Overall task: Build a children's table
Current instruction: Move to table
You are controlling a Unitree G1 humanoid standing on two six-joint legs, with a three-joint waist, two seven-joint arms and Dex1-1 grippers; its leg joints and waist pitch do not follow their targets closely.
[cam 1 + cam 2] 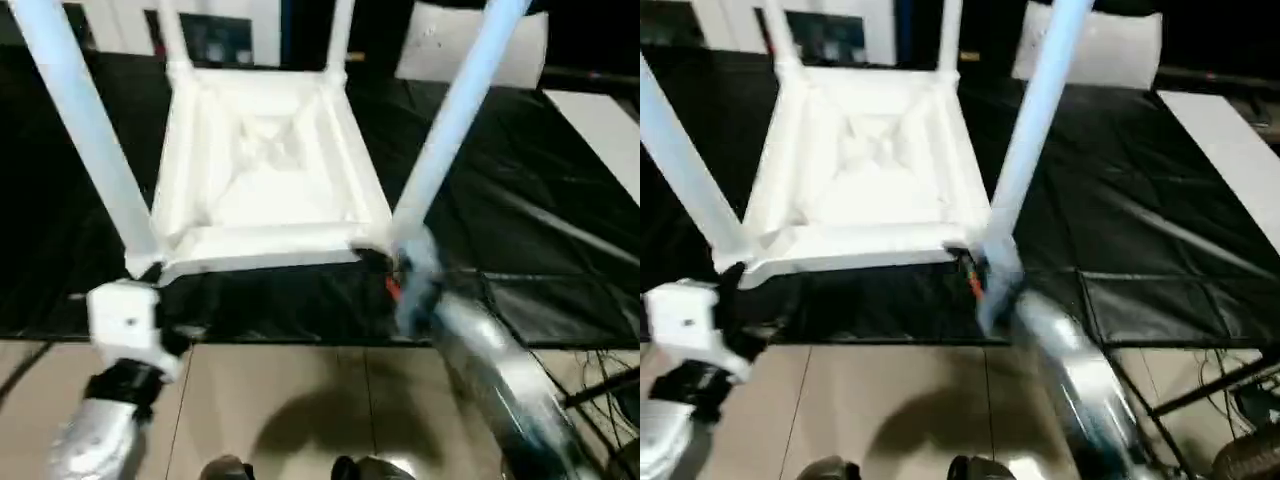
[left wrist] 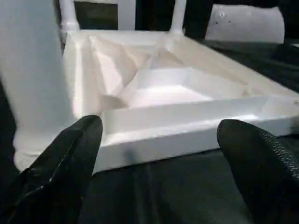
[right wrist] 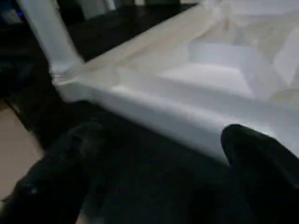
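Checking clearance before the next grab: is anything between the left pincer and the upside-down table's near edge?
Nothing visible. In the left wrist view the left pincer is open, facing the table's near rim, with just bare black mat between them.

Children's table (image 1: 265, 190): white all over, top and legs (image 1: 85, 130) alike; ribbed underside shows a raised X pattern, shaded pale cream in the hollows.
Sheet (image 1: 520, 200) beneath it: black, glossy, with creases catching light as grey streaks.
Floor (image 1: 300, 400): beige tan, with a dark seam line between panels.
Left gripper (image 2: 159, 154): fingers (image 2: 65, 163) black, finely textured.
Right gripper (image 3: 154, 172): fingers (image 3: 261, 163) black.
Forearms (image 1: 500, 380): silver. Left wrist housing (image 1: 125, 320): white.
Small red-orange spot (image 1: 392, 288) at the right wrist.
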